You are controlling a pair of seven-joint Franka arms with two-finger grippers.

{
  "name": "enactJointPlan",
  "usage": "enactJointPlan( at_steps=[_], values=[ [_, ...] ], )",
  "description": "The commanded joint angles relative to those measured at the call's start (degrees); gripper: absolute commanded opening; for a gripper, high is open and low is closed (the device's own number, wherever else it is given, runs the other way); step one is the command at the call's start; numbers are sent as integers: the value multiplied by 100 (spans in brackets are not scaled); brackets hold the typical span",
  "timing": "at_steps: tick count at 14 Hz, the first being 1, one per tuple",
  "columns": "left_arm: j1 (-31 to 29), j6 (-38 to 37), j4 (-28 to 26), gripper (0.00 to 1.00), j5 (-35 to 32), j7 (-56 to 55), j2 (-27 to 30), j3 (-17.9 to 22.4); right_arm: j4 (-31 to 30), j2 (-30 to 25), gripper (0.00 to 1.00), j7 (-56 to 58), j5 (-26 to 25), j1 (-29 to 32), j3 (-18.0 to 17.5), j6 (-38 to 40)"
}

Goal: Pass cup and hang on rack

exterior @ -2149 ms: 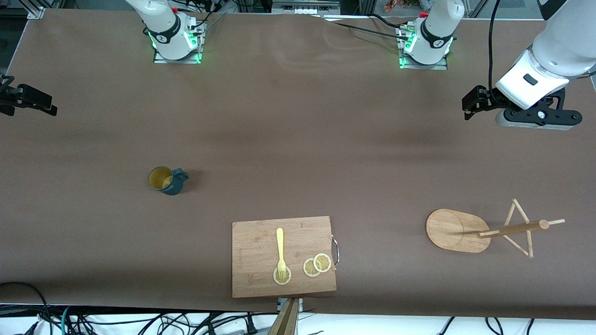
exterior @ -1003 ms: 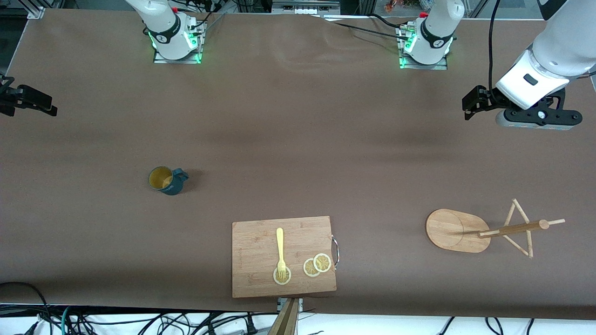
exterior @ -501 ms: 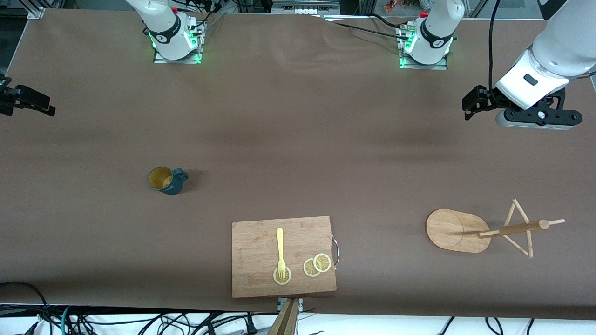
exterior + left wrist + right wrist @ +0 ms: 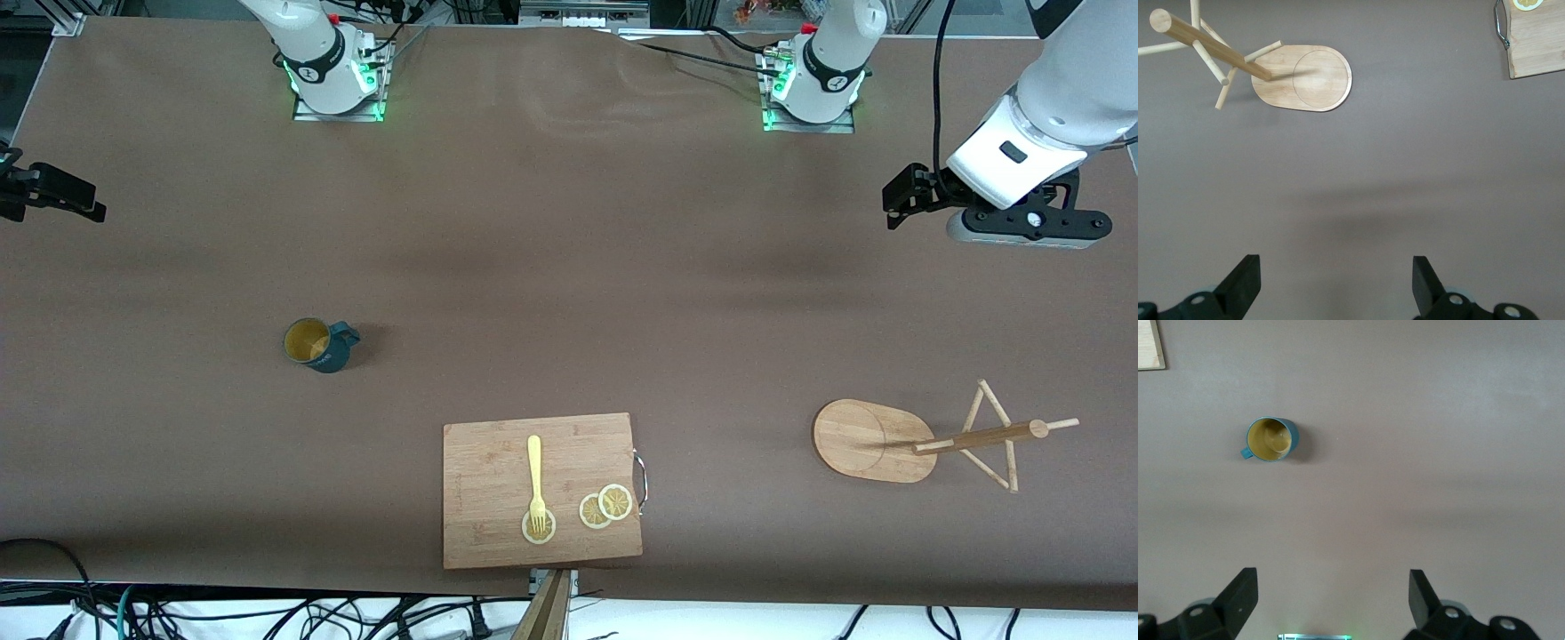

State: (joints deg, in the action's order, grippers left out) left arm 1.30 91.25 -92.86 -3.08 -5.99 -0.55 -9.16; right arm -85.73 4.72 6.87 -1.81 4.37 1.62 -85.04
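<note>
Cup point(image 4: 316, 344) sits upright, well apart from right end effector point(image 4: 1331, 603).

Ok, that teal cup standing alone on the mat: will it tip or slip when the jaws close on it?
The cup stands upright and squat, so it probably won't tip. Its smooth outside won't help the grip. The handle sticks out sideways, so a push there would likely spin it.

A matt brown cloth-like sheet covers the tabletop point(image 4: 569, 267). The cup point(image 4: 318, 344) looks glazed, dark teal outside, tan inside. The rack point(image 4: 925, 440) is pale smooth wood. Near it, the cutting board point(image 4: 498, 524) shows wood grain and a shiny metal handle point(image 4: 641, 478)
</note>
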Motion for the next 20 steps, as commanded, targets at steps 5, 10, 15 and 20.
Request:
enactJointPlan(
  at_steps=[5, 10, 15, 20],
  values=[
    [-51, -90, 145, 100, 115, 71, -50, -16, 57, 37, 100, 77, 146, 46, -4, -13],
    [-51, -90, 145, 100, 115, 71, -50, -16, 48, 55, 100, 77, 155, 37, -12, -162],
    [-51, -90, 145, 100, 106, 71, -50, -16, 39, 178, 100, 77, 163, 37, -21, -276],
    [-51, -90, 145, 100, 115, 80, -50, -16, 30, 441, 100, 77, 163, -24, -56, -469]
  ],
)
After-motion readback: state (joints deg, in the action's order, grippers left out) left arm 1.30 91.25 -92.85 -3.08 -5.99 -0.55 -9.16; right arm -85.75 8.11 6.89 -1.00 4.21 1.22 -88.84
